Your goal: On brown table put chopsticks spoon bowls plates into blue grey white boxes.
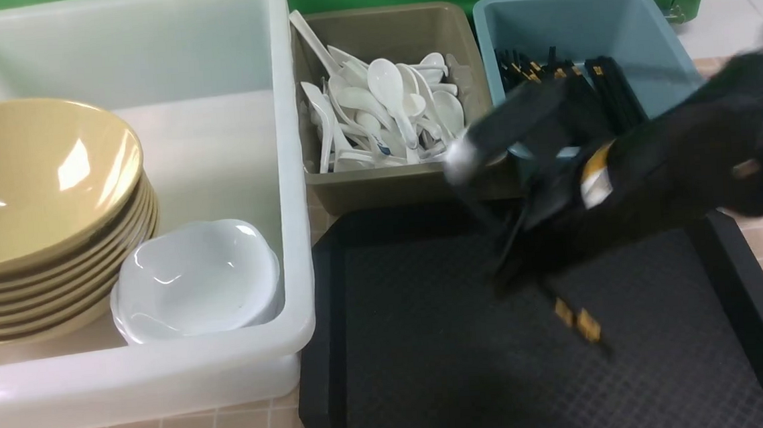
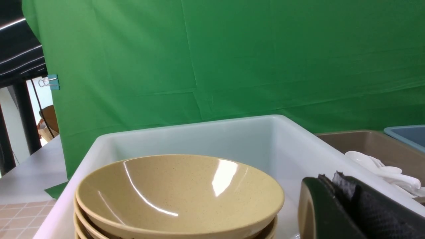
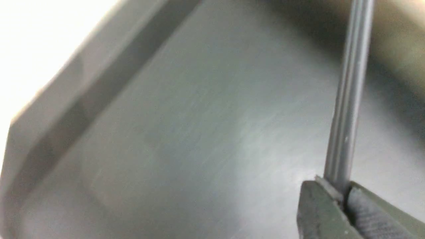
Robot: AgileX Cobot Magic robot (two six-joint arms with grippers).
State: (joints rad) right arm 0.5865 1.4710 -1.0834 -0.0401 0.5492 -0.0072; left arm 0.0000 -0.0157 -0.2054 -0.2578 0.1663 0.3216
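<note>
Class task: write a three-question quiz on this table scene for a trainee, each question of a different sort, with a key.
1. True or false: the spoons lie in the blue box.
2. What is the right gripper shut on? A a spoon; B chopsticks; C a plate.
3. Fill in: the yellow bowls are stacked in the ____ box.
Key: 1 false, they lie in the grey box; 2 B; 3 the white box.

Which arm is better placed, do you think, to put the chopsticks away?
Likely the right arm: its jaws grip the chopsticks, and the blue box stands on its side.
</note>
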